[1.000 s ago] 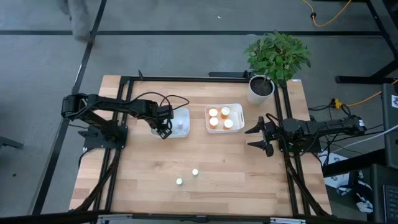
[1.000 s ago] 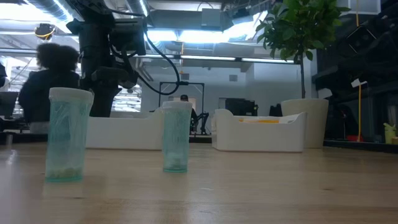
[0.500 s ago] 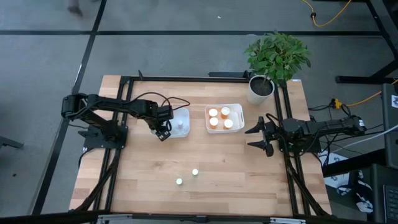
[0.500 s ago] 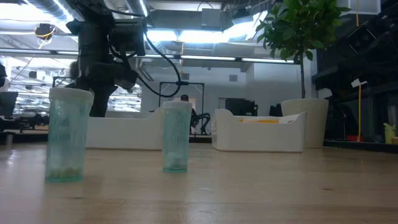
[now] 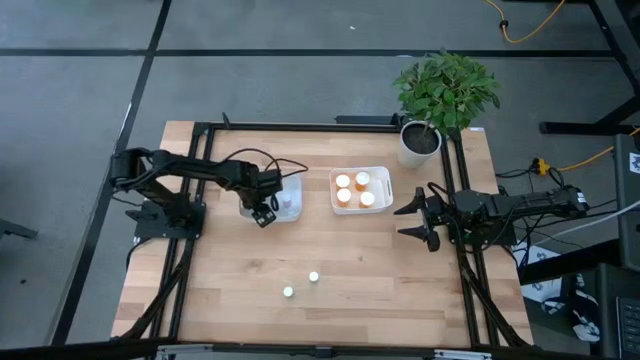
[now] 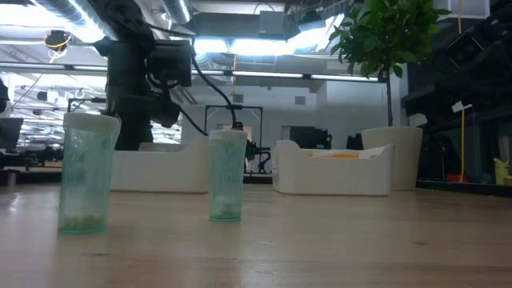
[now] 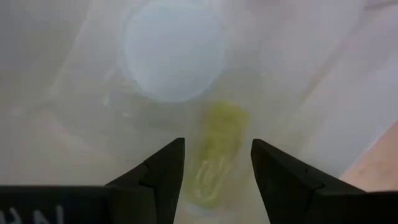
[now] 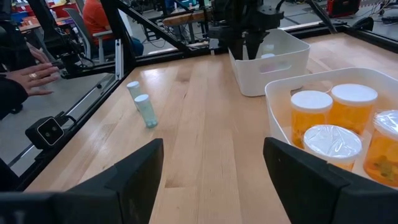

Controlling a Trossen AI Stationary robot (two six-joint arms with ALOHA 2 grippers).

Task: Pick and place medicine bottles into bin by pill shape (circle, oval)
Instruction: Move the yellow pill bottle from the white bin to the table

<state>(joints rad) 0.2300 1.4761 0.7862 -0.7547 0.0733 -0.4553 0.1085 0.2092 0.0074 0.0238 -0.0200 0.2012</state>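
My left gripper (image 5: 264,210) points down into the left white bin (image 5: 293,183) and is shut on a small pale green medicine bottle (image 7: 216,143). A white-capped bottle (image 7: 174,50) stands in that bin beside it. Two small pale green bottles (image 5: 313,277) (image 5: 288,292) stand upright on the table near its front edge. The right white bin (image 5: 361,172) holds several orange bottles (image 8: 353,109). At the table's right edge, my right gripper (image 5: 408,220) waits open and level. My left gripper pinches the pale green bottle (image 7: 211,174) between its two fingers (image 7: 168,168), coming from above and pointing down. The bottle's body reaches down below the fingertips inside the left bin. Whether its lower end touches the bin's floor cannot be told.
A potted plant (image 5: 420,140) stands at the far right corner. Beyond the table's near edge, a person's hand (image 8: 28,78) shows in the right wrist view. Bare wood lies between the bins and the two standing bottles (image 6: 86,172) (image 6: 226,176).
My left gripper has sunk a little deeper into the left bin with the bottle and has rolled slightly about its own axis. Its fingers have kept the same gap.
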